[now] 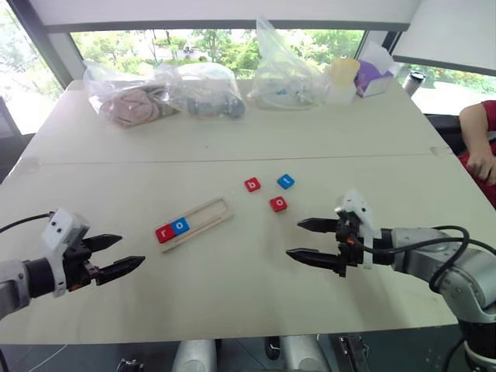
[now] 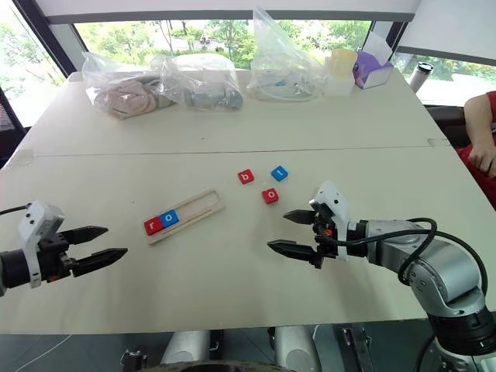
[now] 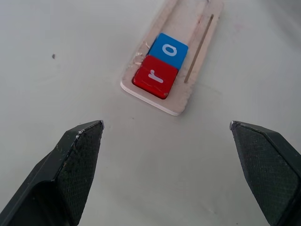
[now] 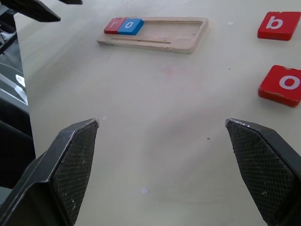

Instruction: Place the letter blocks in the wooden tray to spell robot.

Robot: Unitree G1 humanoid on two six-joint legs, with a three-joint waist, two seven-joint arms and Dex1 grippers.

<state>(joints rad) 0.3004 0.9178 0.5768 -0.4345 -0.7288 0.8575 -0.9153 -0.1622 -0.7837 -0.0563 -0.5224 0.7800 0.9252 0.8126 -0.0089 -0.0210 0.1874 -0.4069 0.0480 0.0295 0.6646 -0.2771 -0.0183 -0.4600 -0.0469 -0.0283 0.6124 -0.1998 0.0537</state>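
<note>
The wooden tray (image 1: 203,220) lies slanted at mid-table, with a red "r" block (image 1: 164,232) and a blue "o" block (image 1: 180,226) side by side at its left end. Three loose letter blocks sit to its right: a red "b" (image 1: 253,184), a blue one (image 1: 286,181) and a red "o" (image 1: 278,204). My left gripper (image 1: 116,256) hovers open, left of the tray's filled end. My right gripper (image 1: 308,240) hangs open just below the red "o", with nothing between its fingers (image 4: 75,165).
Clear plastic bags of items (image 1: 163,93) line the table's far side, beside a cup (image 1: 344,74) and a purple box (image 1: 373,77). A person's arm in a red sleeve (image 1: 480,147) rests at the right edge. A seam (image 1: 232,159) crosses the tabletop.
</note>
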